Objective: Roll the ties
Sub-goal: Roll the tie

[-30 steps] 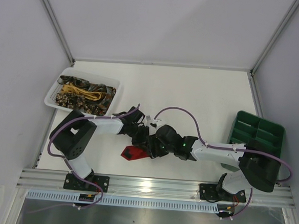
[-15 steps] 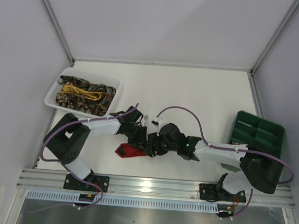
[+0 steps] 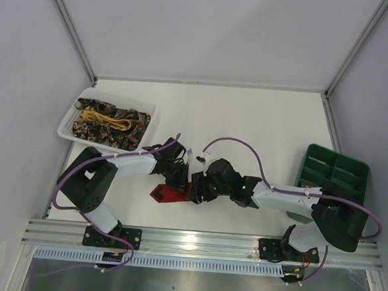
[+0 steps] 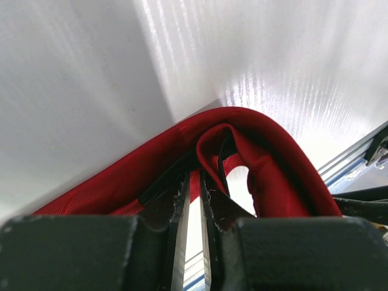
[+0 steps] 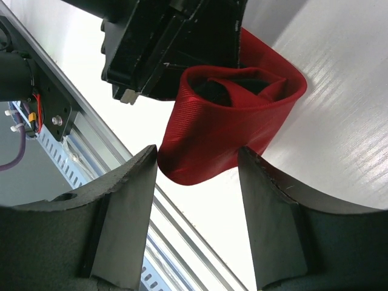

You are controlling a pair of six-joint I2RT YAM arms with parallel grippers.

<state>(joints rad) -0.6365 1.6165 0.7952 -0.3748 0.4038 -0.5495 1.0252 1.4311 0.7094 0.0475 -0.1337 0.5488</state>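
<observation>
The left gripper point(image 4: 193, 177), jaws almost together, pinches the inner turn of the one red tie point(image 5: 233, 124). Its loose coil sits just ahead of the spread right gripper point(image 5: 197, 156), between its fingers but untouched. If that pinch slips before the right gripper closes, the coil could spring open. Farther left, one basket point(image 3: 64, 128) holds tangled ties point(image 3: 109, 123), too jumbled to count; far right, one tray point(image 3: 307, 169).

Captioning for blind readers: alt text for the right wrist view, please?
A loosely rolled red tie sits between the fingers of the open right end effector, with the left end effector gripping its far side. A white table lies beneath.
</observation>
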